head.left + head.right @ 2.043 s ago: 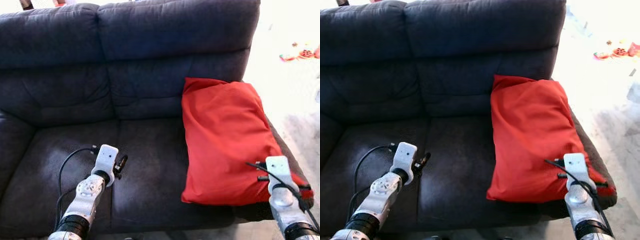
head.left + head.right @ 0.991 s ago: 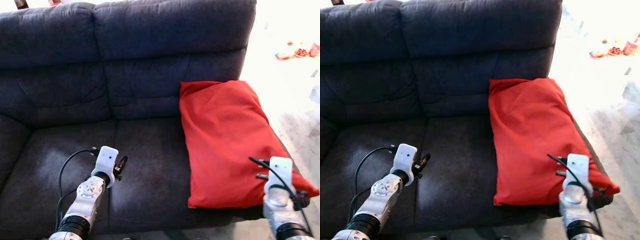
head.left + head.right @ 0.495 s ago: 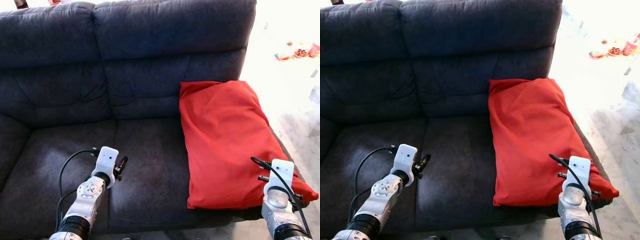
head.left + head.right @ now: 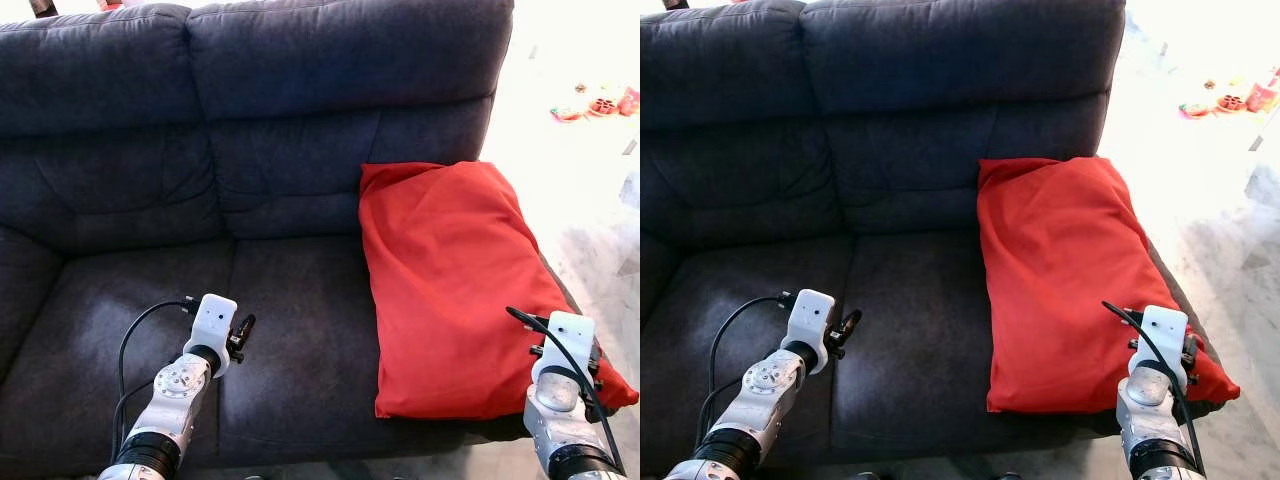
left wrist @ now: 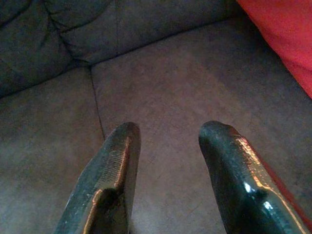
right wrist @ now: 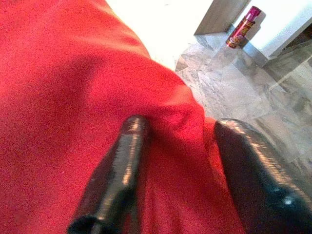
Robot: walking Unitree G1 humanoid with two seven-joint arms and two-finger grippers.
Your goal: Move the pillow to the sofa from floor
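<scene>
Sofa: dark blue-grey upholstery, two back cushions and two seat cushions, spanning most of the head views. A pale tiled floor lies off its right end, brightly lit.

Pillow: red, rectangular, lying on the right seat cushion at the sofa's right end. Its top edge leans against the right back cushion; its lower right corner reaches the front edge of the seat and overhangs slightly. The fabric shows soft creases.

Left arm: silver, reaching forward over the left seat cushion with a black cable looped beside it. The left pincer hangs just above the seat, near the seam between the two seat cushions — its two black fingers are spread apart with bare upholstery between them, gripping nothing. An edge of the pillow shows at one corner of the left wrist view, well apart from the fingers.

Right arm: silver, at the pillow's lower right corner. The right pincer is spread, with red fabric bunched between the two fingers — one finger lies on the cloth, the other stands off to the side at the pillow's edge. The fingers are not pressed together on the fabric.

Small item: a pink-red can stands on the floor against a wall base, well apart from the sofa.
</scene>
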